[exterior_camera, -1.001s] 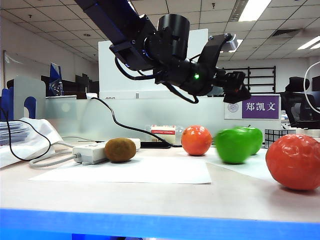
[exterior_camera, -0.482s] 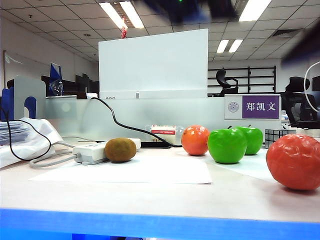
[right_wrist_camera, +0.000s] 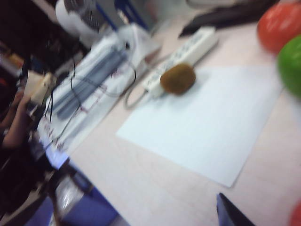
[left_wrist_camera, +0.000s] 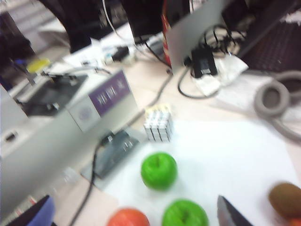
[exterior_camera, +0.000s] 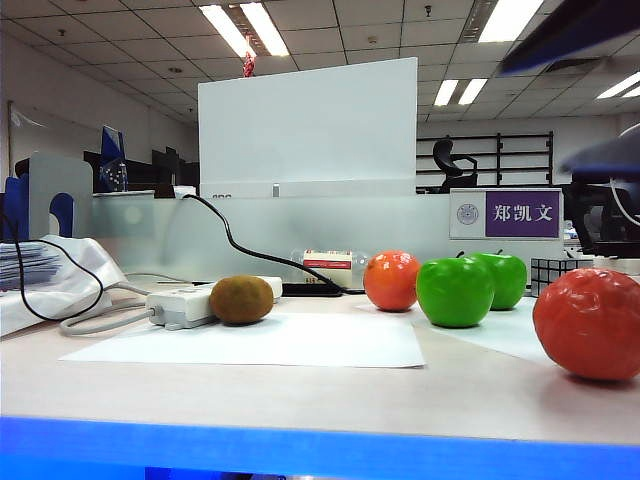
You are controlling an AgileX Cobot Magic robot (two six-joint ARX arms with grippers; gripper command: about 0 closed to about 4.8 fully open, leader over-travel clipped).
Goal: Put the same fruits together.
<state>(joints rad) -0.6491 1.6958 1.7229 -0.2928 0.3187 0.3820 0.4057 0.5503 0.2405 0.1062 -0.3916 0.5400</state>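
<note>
Exterior view — office desk (exterior_camera: 300,390), white paper (exterior_camera: 270,342); both grippers' jaws apparently released — blurred.

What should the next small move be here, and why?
Probably send the open right gripper down toward the far orange, to carry it over to the near orange. The two green apples already sit side by side; both grippers hold nothing.

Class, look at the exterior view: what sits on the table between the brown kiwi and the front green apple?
One orange, set slightly farther back, beside the front green apple. From the kiwi to that orange white paper covers the table, with a black cable and a flat black pad just behind it.
</note>
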